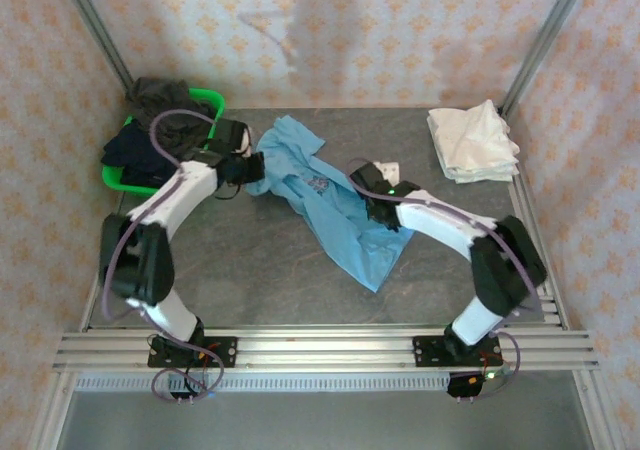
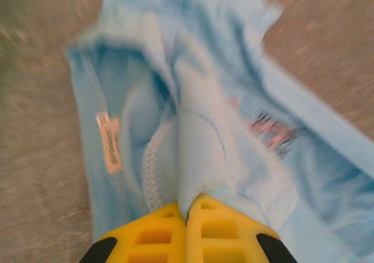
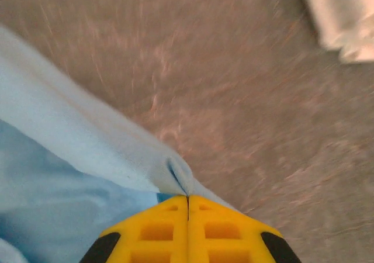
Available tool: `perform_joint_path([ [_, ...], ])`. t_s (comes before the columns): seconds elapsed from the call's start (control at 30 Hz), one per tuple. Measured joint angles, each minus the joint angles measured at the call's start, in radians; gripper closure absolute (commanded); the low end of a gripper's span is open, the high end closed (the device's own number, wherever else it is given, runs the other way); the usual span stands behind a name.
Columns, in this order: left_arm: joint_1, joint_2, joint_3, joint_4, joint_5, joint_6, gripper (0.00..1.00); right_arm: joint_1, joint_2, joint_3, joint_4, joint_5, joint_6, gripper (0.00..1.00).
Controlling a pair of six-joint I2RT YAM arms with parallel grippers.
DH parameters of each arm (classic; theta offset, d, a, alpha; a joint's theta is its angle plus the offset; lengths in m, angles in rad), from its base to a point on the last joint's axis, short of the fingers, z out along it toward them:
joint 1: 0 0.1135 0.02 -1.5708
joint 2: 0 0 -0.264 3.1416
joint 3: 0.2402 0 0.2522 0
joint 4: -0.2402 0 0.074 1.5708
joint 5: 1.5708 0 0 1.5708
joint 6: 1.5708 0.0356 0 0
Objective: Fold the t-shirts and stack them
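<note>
The sky-blue t-shirt (image 1: 335,210) lies crumpled across the middle of the grey worktop (image 1: 250,270), running from about 11 o'clock to 5 o'clock in the top view. The left pincer (image 1: 252,162) is clamped on a fold at the shirt's 10 o'clock end. In its wrist view the yellow tips meet with cloth pinched between them, and a white label (image 2: 109,141) lies toward 10 o'clock. The right pincer (image 1: 364,176) is likewise closed on a small ridge of the shirt's 2 o'clock edge. Folded cream-white t-shirts (image 1: 472,142) sit at the worktop's 2 o'clock corner, well apart. A green basket (image 1: 208,100) stands at 10 o'clock.
</note>
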Motion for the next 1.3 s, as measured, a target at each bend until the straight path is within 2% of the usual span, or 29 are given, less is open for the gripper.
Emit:
perform_joint_path([
  [0.17, 0.034, -0.214, -0.005, -0.015, -0.074, -0.005, 1.0, -0.068, -0.188, 0.079, 0.029, 0.005, -0.065, 1.0],
  [0.23, 0.052, -0.224, 0.002, -0.018, -0.104, -0.016, 1.0, -0.148, -0.168, 0.13, 0.067, -0.013, -0.083, 0.97],
  [0.27, 0.063, -0.21, 0.003, -0.021, -0.114, -0.02, 1.0, -0.201, -0.119, 0.181, 0.072, -0.032, -0.088, 0.89],
  [0.3, 0.072, -0.189, 0.003, -0.027, -0.125, -0.027, 0.92, -0.254, -0.043, 0.257, 0.061, -0.055, -0.089, 0.7],
  [0.33, 0.079, -0.167, -0.002, -0.032, -0.13, -0.03, 0.8, -0.29, 0.026, 0.326, 0.057, -0.066, -0.081, 0.62],
  [0.37, 0.084, -0.145, -0.022, -0.026, -0.135, -0.035, 0.63, -0.327, 0.131, 0.421, 0.031, -0.08, -0.081, 0.59],
  [0.43, 0.088, -0.131, -0.103, -0.014, -0.139, -0.049, 0.48, -0.362, 0.282, 0.534, -0.005, -0.097, -0.076, 0.49],
  [0.47, 0.088, -0.131, -0.152, -0.013, -0.142, -0.053, 0.38, -0.364, 0.332, 0.543, -0.019, -0.106, -0.073, 0.4],
  [0.5, 0.088, -0.133, -0.2, -0.012, -0.143, -0.06, 0.34, -0.356, 0.357, 0.524, -0.045, -0.113, -0.072, 0.37],
  [0.63, 0.088, -0.134, -0.315, -0.013, -0.145, -0.078, 0.3, -0.278, 0.312, 0.332, -0.075, -0.141, -0.053, 0.35],
  [0.8, 0.064, -0.106, -0.263, -0.014, -0.15, -0.068, 0.29, -0.18, 0.154, 0.065, -0.018, -0.253, -0.005, 0.35],
  [1.0, -0.01, 0.103, -0.04, -0.014, -0.152, -0.033, 0.29, -0.19, 0.211, 0.03, 0.051, -0.26, 0.026, 0.41],
  [1.13, -0.019, 0.22, 0.04, -0.031, -0.158, -0.01, 0.29, -0.191, 0.278, 0.034, 0.084, -0.261, 0.029, 0.5],
  [1.2, -0.019, 0.273, 0.067, -0.042, -0.161, -0.003, 0.35, -0.194, 0.303, 0.039, 0.095, -0.266, 0.032, 0.59],
  [1.3, -0.017, 0.327, 0.086, -0.059, -0.159, 0.007, 0.53, -0.201, 0.313, 0.053, 0.11, -0.268, 0.028, 0.75],
])
